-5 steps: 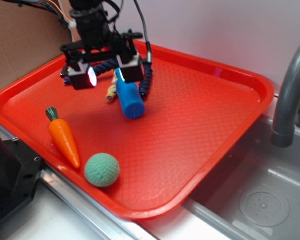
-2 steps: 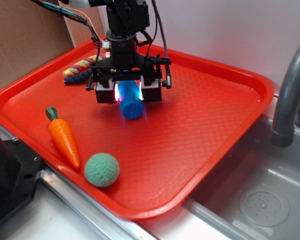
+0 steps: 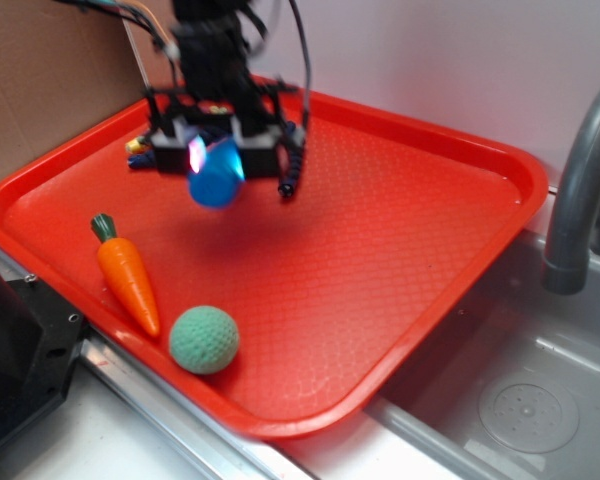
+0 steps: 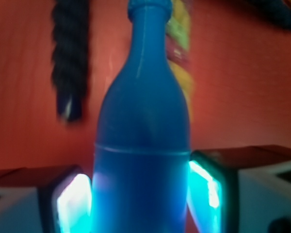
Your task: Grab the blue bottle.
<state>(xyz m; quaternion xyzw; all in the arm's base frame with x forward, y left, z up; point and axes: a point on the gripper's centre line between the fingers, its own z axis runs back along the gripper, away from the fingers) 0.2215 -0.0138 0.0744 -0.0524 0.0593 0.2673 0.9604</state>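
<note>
Red tray (image 3: 410, 250): textured plastic, raised rim, sits beside a grey sink basin (image 3: 525, 400) with a grey tap (image 3: 580, 190) at the right edge of the exterior view
Blue bottle (image 3: 216, 178): clear of the tray floor near the tray's far left part, its flat round base turned toward the exterior camera; a faint shadow lies on the tray below and to its right
Bottle in the wrist view (image 4: 143, 145): fills the middle, body low between the pads, narrow neck and cap pointing up and away
Gripper (image 3: 218, 150): clamped on the blue bottle, one finger on each side of the body, both pressed against it
Pads (image 4: 73, 204): lit cyan-white where they meet the bottle's sides
Arm: black, comes down from the top left with loose cables, blurred in the exterior view
Navy rope (image 3: 294, 160): dark braided cord lying just right of the gripper in the exterior view; in the wrist view a dark strand lies on the tray left of the bottle's neck
Multicoloured rope (image 3: 138, 146): mostly hidden behind the gripper; yellow and red braid shows behind the neck in the wrist view
Carrot toy (image 3: 126, 272): orange with green top, lying near the tray's front left rim, well apart from the bottle
Green ball (image 3: 204, 340): knitted look, just right of the carrot's tip, near the front rim
Cardboard (image 3: 40, 80): brown sheet behind the tray at left
</note>
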